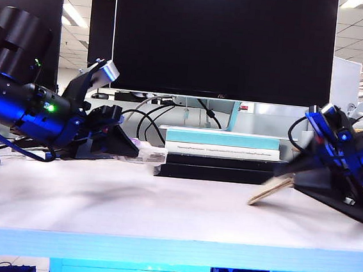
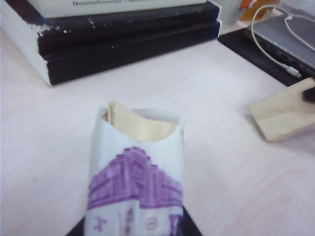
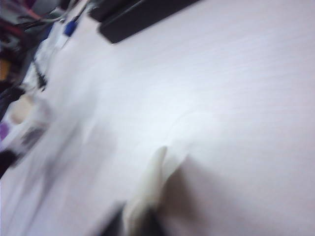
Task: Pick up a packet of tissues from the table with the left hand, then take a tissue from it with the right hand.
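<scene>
The packet of tissues [image 2: 135,172], white wrap with purple print and an open top showing beige sheets, sits between the black fingers of my left gripper [image 2: 135,230], which is shut on it. In the exterior view that gripper [image 1: 131,146] holds the packet [image 1: 146,154] low over the table [image 1: 130,202] at the left. My right gripper [image 1: 292,173] is at the right and tilted down. A beige folded tissue [image 1: 271,190] slants from it, its far end touching the table. In the blurred right wrist view the tissue [image 3: 150,189] lies between the dark fingers of the right gripper [image 3: 135,227].
A stack of books [image 1: 221,154] lies behind the middle of the table, under a large dark monitor [image 1: 223,40]. A black slab [image 1: 348,205] lies under the right arm. Cables [image 1: 148,117] run behind the left gripper.
</scene>
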`<action>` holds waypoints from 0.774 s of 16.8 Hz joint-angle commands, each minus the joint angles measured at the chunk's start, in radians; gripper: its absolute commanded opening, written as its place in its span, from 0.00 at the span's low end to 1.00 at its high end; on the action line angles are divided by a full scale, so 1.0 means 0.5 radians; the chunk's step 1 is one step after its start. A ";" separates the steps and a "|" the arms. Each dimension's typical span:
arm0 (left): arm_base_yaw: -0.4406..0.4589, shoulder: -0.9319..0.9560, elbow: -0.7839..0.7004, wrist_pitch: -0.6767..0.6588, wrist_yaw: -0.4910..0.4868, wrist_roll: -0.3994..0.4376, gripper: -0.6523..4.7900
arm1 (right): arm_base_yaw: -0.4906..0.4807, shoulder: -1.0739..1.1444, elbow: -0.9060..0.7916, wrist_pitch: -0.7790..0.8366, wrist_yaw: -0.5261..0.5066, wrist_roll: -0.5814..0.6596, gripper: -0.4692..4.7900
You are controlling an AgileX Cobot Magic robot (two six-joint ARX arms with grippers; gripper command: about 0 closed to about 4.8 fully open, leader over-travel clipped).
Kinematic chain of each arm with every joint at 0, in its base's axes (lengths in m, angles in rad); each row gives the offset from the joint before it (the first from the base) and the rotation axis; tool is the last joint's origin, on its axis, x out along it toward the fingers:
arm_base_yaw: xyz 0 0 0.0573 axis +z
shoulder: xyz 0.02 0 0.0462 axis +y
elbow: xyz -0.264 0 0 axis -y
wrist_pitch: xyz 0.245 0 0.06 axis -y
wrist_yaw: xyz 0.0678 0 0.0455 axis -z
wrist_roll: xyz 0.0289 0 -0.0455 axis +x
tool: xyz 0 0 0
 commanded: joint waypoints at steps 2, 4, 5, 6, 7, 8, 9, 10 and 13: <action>0.000 -0.008 0.008 0.030 0.036 -0.146 1.00 | 0.006 -0.015 0.011 0.232 0.060 0.053 0.85; 0.000 -0.026 0.007 0.034 -0.031 -0.209 1.00 | 0.005 -0.044 0.020 0.365 0.011 0.111 0.86; 0.001 -0.059 0.006 0.031 -0.045 -0.207 1.00 | 0.005 -0.086 0.021 0.369 0.010 0.118 0.86; 0.001 -0.119 0.005 0.011 -0.046 -0.181 1.00 | 0.003 -0.137 0.022 0.323 0.031 0.119 0.86; 0.002 -0.213 0.005 -0.042 -0.087 -0.153 1.00 | -0.010 -0.186 0.021 0.242 0.067 0.104 0.86; 0.002 -0.288 0.005 -0.095 -0.134 -0.118 1.00 | -0.018 -0.232 0.021 0.136 0.130 0.056 0.86; 0.002 -0.382 0.005 -0.188 -0.184 -0.050 1.00 | -0.020 -0.282 0.021 -0.024 0.224 0.010 0.86; 0.002 -0.484 0.005 -0.305 -0.220 0.025 1.00 | -0.027 -0.327 0.020 -0.133 0.207 -0.085 0.85; 0.002 -0.793 -0.081 -0.386 -0.420 0.105 1.00 | -0.024 -0.570 0.018 -0.161 0.141 -0.288 0.82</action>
